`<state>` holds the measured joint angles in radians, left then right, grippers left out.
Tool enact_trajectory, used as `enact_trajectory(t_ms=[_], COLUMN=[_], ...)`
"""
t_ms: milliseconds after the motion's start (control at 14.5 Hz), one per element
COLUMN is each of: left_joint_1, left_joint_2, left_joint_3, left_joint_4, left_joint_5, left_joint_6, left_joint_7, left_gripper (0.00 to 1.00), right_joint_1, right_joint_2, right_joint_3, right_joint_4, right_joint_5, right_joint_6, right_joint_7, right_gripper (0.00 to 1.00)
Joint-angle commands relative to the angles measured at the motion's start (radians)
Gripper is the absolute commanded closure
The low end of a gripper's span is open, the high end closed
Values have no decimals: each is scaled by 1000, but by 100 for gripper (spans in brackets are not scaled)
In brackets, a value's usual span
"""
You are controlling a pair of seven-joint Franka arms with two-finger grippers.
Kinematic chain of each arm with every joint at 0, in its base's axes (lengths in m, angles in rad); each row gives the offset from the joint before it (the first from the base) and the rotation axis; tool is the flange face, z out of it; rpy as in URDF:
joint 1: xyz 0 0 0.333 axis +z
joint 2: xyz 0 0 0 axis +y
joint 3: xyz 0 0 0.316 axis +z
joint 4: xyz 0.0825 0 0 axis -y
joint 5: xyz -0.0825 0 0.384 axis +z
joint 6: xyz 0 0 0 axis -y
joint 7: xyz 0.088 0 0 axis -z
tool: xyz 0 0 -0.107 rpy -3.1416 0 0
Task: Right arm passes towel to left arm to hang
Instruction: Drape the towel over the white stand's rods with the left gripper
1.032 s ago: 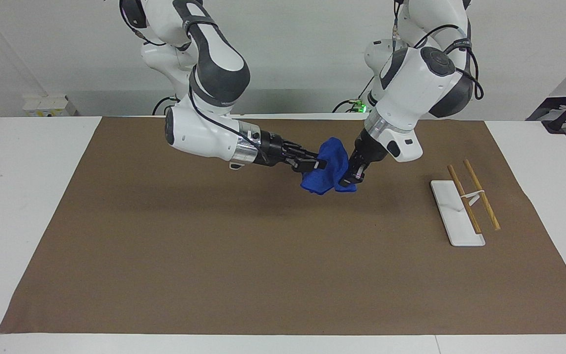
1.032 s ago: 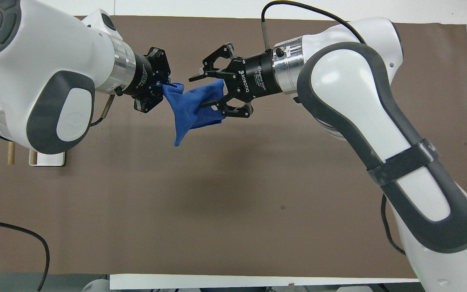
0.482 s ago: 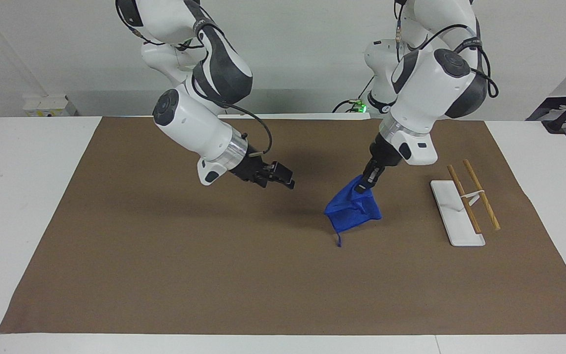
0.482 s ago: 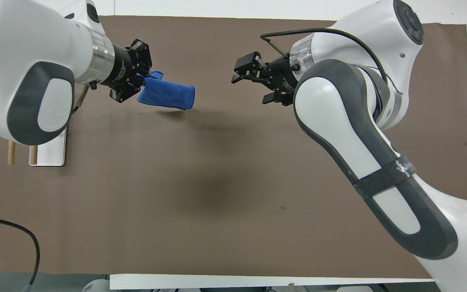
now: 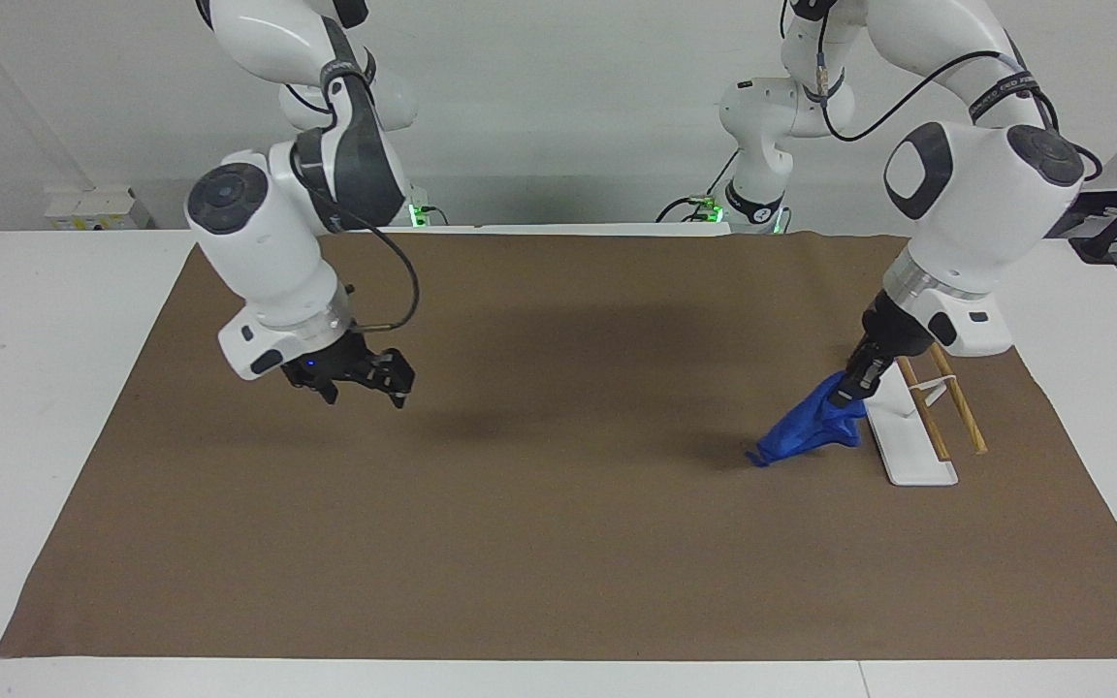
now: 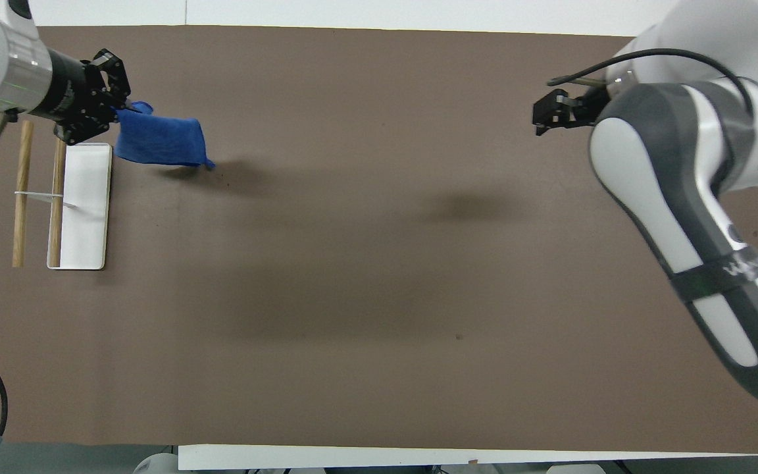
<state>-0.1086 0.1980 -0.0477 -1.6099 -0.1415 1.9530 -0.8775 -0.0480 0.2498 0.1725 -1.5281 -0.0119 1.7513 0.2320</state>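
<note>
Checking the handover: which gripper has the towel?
The left gripper, over the white rack base, grips the towel; the right gripper carries nothing.

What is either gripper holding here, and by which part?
The left gripper holds the blue towel by one upper corner; the rest hangs beside the white rack base. The right gripper holds nothing.

Pale wall [image 5: 568, 87] rises past a white table [image 5: 45, 388] bearing a brown mat [image 5: 558, 543].

facing: high, toward robots | overhead: steeply down | shared: brown mat [image 5: 539, 504]
</note>
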Motion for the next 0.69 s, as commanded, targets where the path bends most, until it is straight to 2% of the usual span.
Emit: enact_trajectory(t_ms=[0,206,344,482,550,619], left_joint_1=[-5,-2,-2,-2,-2,-3], left_joint_2=[-22,-25,-29,-46,-46,-45], left_joint_3=[104,225,282,286,276,258], left_joint_4=[-10,-21,-30,-68,-68,-61], left_joint_5=[8,8,8,5,0,-6], left_joint_6=[-29,-28,-37,-71,-98,-132], left_joint_7=[251,479,567,545,484,388], left_gripper=[100,100,100,100,100,100], right_joint_1=[-53,-120,-109,-73,-67,-66], right_joint_2=[-130,-201,-242,-259,-294,-302], right_joint_3=[10,9,-52,-105,-107,-108], right_joint_4=[-14,83,130,106,35,29], right_joint_5=[-69,-135,-140,-129,-129,-126], right_joint_6=[-126,-303,-389,-371,-340,-343], right_joint_7=[-78,-228,-312,-321,-319,-319], right_gripper=[0,0,0,0,0,0])
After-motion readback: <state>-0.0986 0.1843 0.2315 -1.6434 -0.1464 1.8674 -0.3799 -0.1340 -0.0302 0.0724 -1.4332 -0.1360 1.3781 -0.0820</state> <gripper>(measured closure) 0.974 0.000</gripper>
